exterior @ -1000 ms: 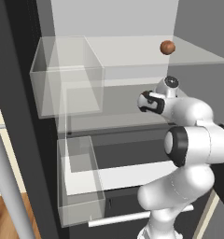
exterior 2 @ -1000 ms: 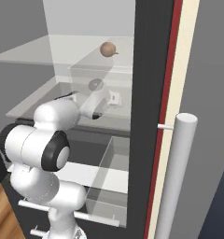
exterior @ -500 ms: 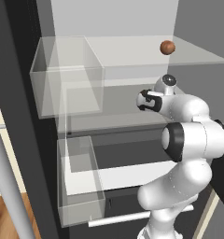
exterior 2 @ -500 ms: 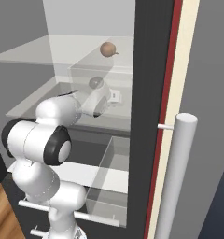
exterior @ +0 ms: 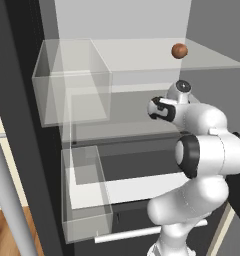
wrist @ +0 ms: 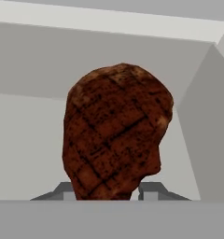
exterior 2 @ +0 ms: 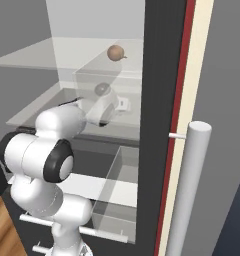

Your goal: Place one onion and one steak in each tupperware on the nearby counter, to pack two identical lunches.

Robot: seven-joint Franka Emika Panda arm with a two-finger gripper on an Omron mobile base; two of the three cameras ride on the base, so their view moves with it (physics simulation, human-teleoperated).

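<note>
over the last second the jaws of the dark two-finger claw point(wrist: 107, 191) have drawn in from wide open until they sit against the two flanks of the dark reddish-brown, grill-marked flat steak point(wrist: 114, 135). the white arm has shifted only slightly in both base views. in the hand view the two finger tips point(wrist: 62, 190) press on either side of the lower edge of the steak, which stands upright between them. the claw is therefore judged to be closed on the steak at a narrow opening. whether the steak has left its shelf cannot be told. in the left base view the claw point(exterior: 159, 109) is reached into the middle level of the grey-walled open refrigerator point(exterior: 122, 30), so the steak is at that level, beneath the clear glass upper shelf point(exterior: 142, 55). consequence for the task: the grasp on the first steak appears made. the next step is judged to be to withdraw it from the refrigerator and carry it to a container on the table. nothing is packed yet as far as these views show. count of items in view: one steak, in the claw; one small round orange-brown onion point(exterior: 179, 50), resting free on the glass upper shelf, above the claw and well apart from it; one clear upper bin point(exterior: 72, 82); one clear lower drawer point(exterior: 87, 200). two lunches require two of each food item.
</note>
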